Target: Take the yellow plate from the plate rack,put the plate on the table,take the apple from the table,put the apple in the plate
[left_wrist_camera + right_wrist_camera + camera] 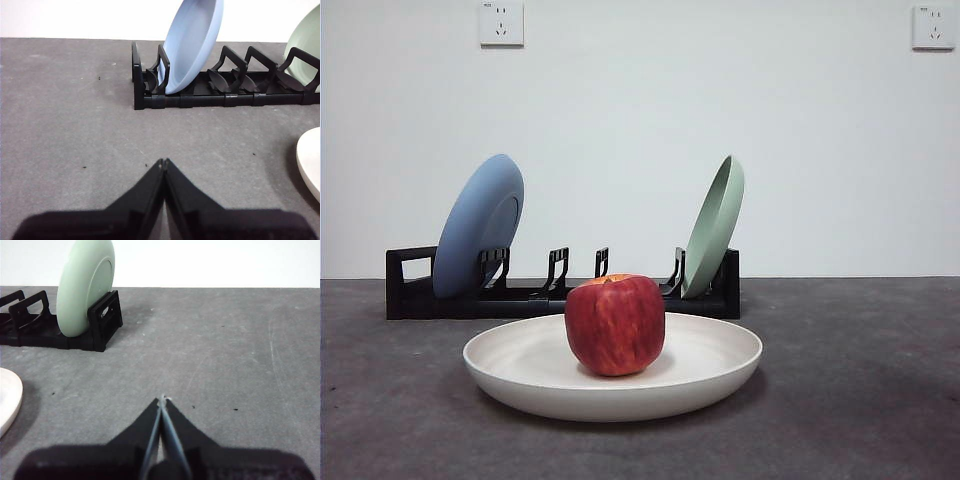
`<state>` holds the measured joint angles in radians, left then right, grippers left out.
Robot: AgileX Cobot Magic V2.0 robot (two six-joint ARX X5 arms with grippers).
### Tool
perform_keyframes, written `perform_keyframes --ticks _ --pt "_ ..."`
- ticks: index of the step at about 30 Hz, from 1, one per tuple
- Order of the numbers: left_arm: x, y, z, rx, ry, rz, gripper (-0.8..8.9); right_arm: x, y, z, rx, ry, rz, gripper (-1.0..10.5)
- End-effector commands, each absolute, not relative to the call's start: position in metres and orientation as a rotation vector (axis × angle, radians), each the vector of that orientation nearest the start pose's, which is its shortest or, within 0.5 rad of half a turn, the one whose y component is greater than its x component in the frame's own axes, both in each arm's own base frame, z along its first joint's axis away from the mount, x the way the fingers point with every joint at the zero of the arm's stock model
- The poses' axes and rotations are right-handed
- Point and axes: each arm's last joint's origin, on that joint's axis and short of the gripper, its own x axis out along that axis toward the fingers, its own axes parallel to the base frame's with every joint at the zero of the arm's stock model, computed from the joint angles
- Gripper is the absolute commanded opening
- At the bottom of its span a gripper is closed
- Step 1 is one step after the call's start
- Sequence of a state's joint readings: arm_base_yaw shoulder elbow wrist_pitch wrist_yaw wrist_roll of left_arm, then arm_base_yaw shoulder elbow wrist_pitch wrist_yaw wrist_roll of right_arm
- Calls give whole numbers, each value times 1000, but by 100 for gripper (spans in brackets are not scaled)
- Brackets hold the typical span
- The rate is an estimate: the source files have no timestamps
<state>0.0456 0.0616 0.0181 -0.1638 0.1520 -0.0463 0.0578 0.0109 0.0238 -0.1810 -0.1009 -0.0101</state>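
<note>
Here the round red apple, faintly streaked with yellow and showing an orange-yellow patch at its stem dip, sits upright in the middle of the wide, shallow, pale cream matte plate. That plate lies flat on the dark grey, rough-textured counter, in front of the long low black plate rack with its upright slotted holders.

The rack stands apart from the cream plate, farther back toward the white wall. A matte blue round plate leans in the slot near the rack's looped end, and a pale green round plate leans in the slot at the opposite end. The holders between them carry nothing.

The left end effector has its two black jaws pressed together, tips meeting, holding nothing. It hangs over bare counter, well apart from the rack, with the blue plate ahead of it and the rim of the cream plate just entering its view at one side.

The right end effector also has its jaws pressed together and grips nothing. It hangs over bare counter too, with the green plate and the rack's end off to one side and a sliver of the cream plate's rim at the edge.
</note>
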Motion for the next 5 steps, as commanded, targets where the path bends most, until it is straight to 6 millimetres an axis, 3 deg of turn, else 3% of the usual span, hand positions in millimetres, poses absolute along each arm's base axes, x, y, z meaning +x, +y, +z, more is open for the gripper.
perform_keyframes --ticks 1,5 --pt "99 0 146 -72 214 -102 -3 96 8 151 4 171 154 1" --pt "99 0 146 -72 214 -102 -3 96 8 151 3 170 154 1"
